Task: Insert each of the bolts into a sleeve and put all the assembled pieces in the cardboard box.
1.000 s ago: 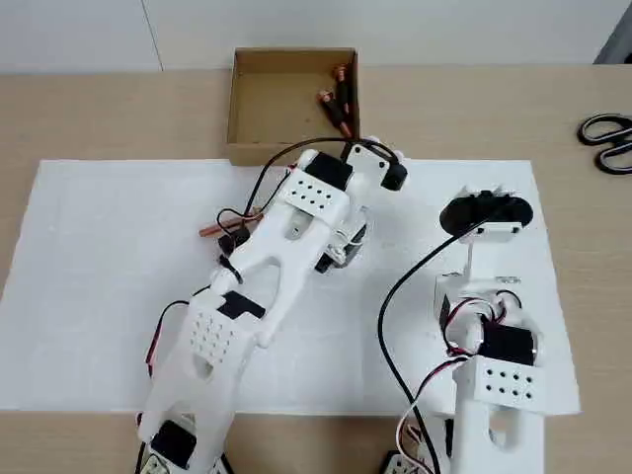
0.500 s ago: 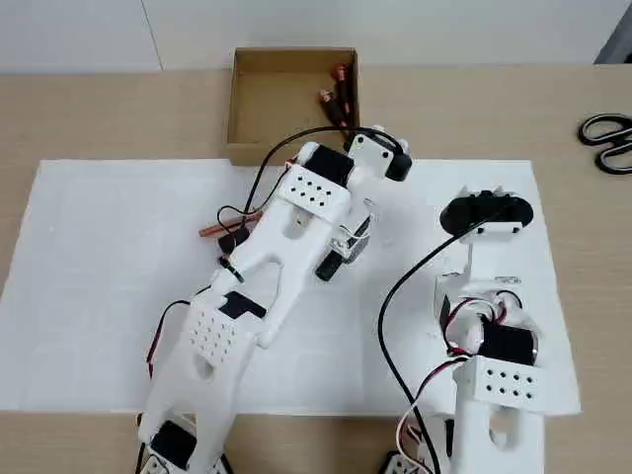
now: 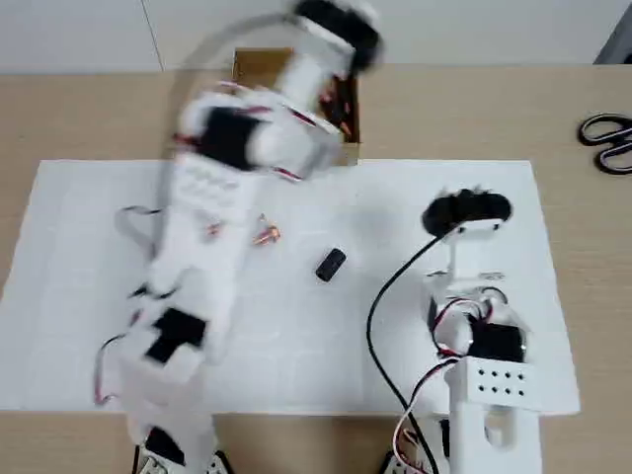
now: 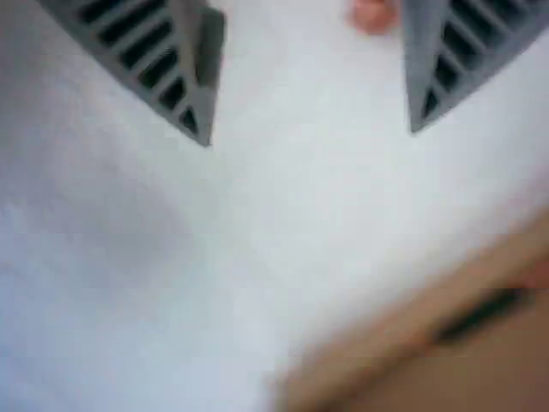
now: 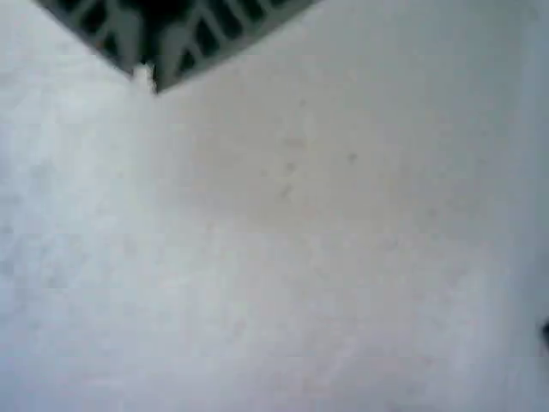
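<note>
Well, the table [image 3: 89, 109] carries a white sheet [image 3: 89, 296], and both arms stand over it. The left arm [image 3: 212, 188] is a blur, stretched up toward the box [image 3: 255, 67] at the far edge of the sheet. From its wrist view, the left gripper [image 4: 309, 133] is spread wide with nothing between the fingers, hanging over the sheet just beside the box wall. The right arm [image 3: 484, 365] sits at its own side of the sheet. The right gripper [image 5: 147, 81] looks closed on itself, nothing in it that I can make out. Scissors [image 3: 607, 141] lie well off to the right on the bare table. In the box I see a few assembled pieces [image 3: 342, 114] against the right wall, though I can't count them, as the arm covers part of it. On the sheet one black sleeve [image 3: 331, 265] lies alone, and near it a copper bolt [image 3: 265, 235], the two apart; another loose pair lies under the left arm. I judge the job mostly done: those last two pairs have to be joined and boxed.
</note>
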